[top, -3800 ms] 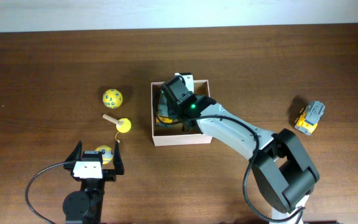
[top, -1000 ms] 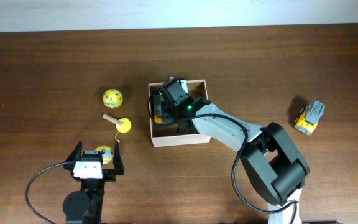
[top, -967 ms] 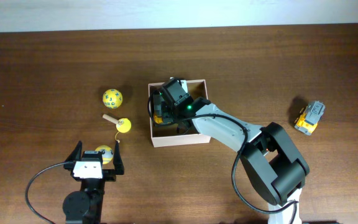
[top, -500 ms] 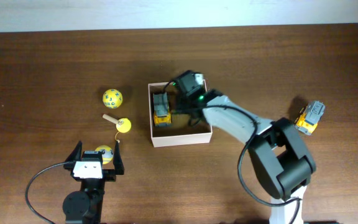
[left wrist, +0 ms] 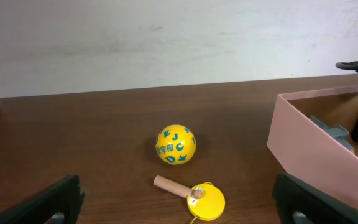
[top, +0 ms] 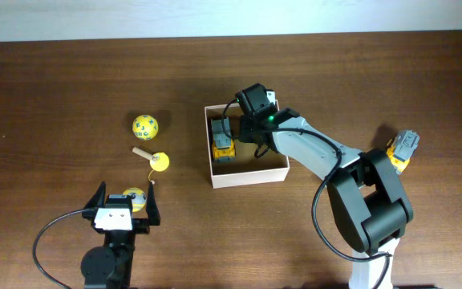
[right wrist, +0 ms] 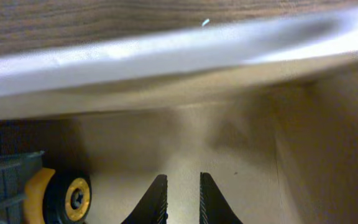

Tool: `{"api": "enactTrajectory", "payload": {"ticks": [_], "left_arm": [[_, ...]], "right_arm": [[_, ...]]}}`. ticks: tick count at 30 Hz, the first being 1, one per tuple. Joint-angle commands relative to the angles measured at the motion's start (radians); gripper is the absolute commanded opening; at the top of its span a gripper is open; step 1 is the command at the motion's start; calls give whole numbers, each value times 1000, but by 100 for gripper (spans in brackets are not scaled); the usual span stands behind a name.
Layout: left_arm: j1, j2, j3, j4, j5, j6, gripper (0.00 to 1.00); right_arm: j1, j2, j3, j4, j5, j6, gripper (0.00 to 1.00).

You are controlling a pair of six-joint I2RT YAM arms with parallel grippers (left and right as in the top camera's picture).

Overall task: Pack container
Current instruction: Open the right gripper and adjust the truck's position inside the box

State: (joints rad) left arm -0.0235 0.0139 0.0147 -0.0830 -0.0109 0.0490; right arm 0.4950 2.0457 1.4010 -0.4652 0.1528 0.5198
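Note:
The container [top: 251,178] is a white-walled box with a tan inside, at mid table. A yellow and grey toy truck [top: 223,138] lies in its left half. My right gripper [top: 245,128] is inside the box near the far wall, to the right of that truck. In the right wrist view its fingers [right wrist: 183,199] are nearly together with nothing between them, over the tan floor below the container's white wall [right wrist: 166,56]. The truck's wheel [right wrist: 70,198] shows at the lower left. My left gripper [top: 123,201] is open and empty near the front left; its view shows the container's wall [left wrist: 316,155].
A second toy truck [top: 399,150] lies at the far right. A yellow lettered ball [top: 145,126] and a yellow disc with a wooden peg [top: 157,160] lie left of the container. Another yellow ball [top: 135,196] sits by the left gripper.
My right gripper has come away from the truck, which stays in the container, and moved right towards the far wall. The container has slid a little to the right. The left arm is still.

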Motion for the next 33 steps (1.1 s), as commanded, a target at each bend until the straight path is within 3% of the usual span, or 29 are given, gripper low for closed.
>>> {"api": "enactTrajectory", "payload": {"ticks": [1, 10, 33], "left_arm": [[6, -3, -5, -1, 8, 16, 99], [6, -3, -5, -1, 8, 16, 99], [6, -3, -5, -1, 8, 16, 99]], "right_arm": [[12, 8, 23, -7, 8, 13, 13], [69, 8, 23, -21, -18, 19, 13], [127, 8, 23, 10, -18, 222, 14]]}}
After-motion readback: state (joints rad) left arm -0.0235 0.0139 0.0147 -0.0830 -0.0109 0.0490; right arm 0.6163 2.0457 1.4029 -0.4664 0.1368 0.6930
